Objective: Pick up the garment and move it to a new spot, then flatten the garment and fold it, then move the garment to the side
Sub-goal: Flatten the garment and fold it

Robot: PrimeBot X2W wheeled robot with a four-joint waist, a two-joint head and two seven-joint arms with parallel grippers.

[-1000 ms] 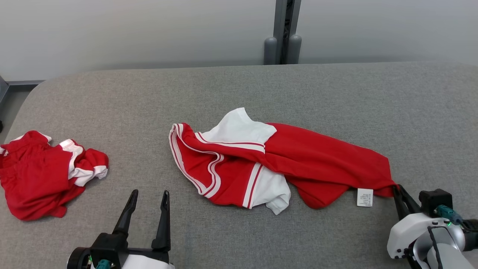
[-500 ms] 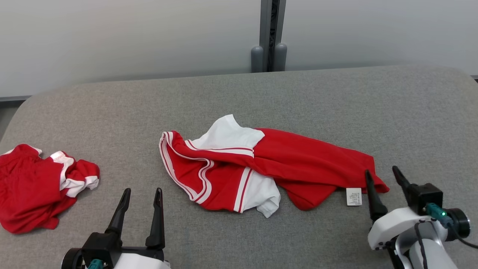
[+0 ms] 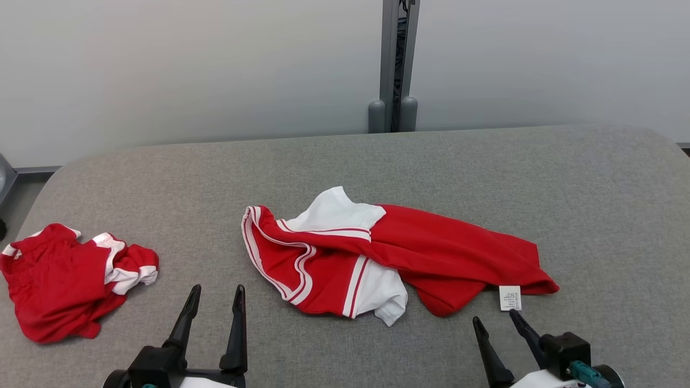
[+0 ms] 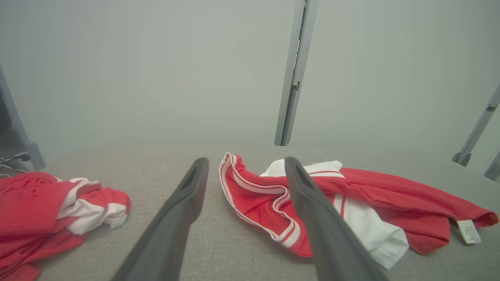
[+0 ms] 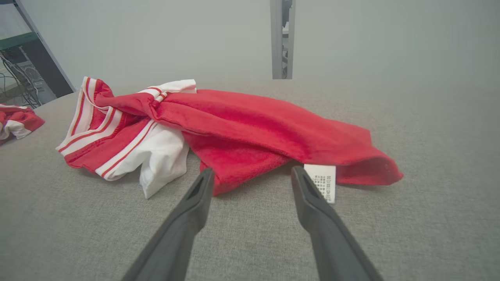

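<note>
Jaws spread, empty, on left gripper [image 3: 218, 288] and right gripper [image 3: 494, 316]; parked just short of crumpled red-and-white jersey [image 3: 442, 248], presumably ready to grip and flatten it.

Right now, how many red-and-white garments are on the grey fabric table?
2. A crumpled red-and-white garment lies at the left end of the grey fabric table; a longer red-and-white garment with a white label lies mid-table. Folds could hide more.

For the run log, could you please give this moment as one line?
garment: crumpled, unfolded | left hand: open, empty | right hand: open, empty, near garment
</note>
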